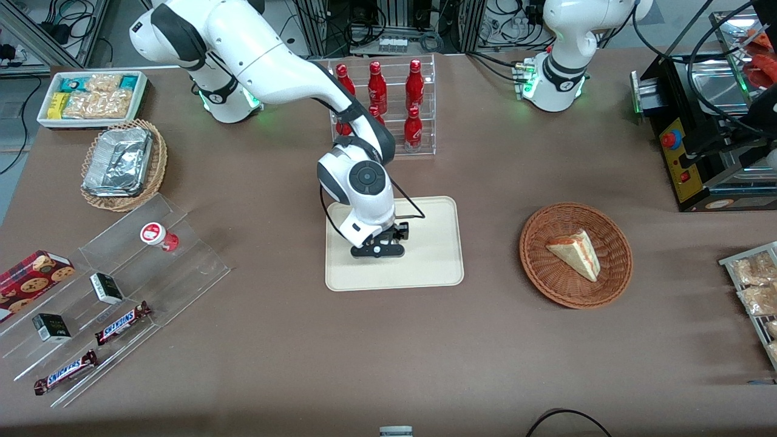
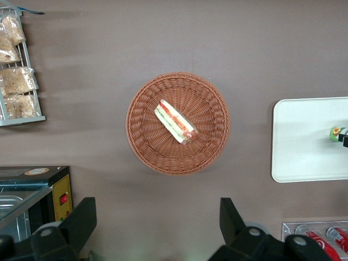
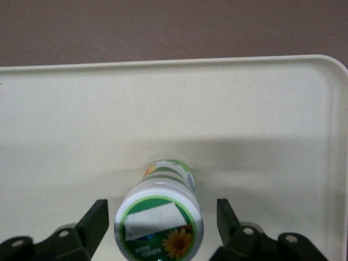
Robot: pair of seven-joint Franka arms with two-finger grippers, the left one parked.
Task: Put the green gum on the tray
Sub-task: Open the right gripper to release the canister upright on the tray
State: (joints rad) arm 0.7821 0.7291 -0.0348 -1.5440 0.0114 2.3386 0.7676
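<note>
The green gum (image 3: 161, 216) is a small bottle with a white lid and a green and yellow label. It stands upright on the cream tray (image 3: 244, 109). My right gripper (image 3: 161, 217) is open around it, with a gap between the lid and each black finger (image 3: 97, 218). In the front view the gripper (image 1: 379, 246) hangs low over the tray (image 1: 437, 267) and hides the bottle. From the left wrist view, the green gum (image 2: 337, 132) shows on the tray (image 2: 304, 141), beside a black finger.
A red-lidded gum bottle (image 1: 159, 235) stands on the clear stepped shelf (image 1: 115, 291) with chocolate bars, toward the working arm's end. A clear rack of cola bottles (image 1: 388, 103) lies farther from the camera than the tray. A wicker basket (image 1: 575, 255) with a sandwich sits toward the parked arm's end.
</note>
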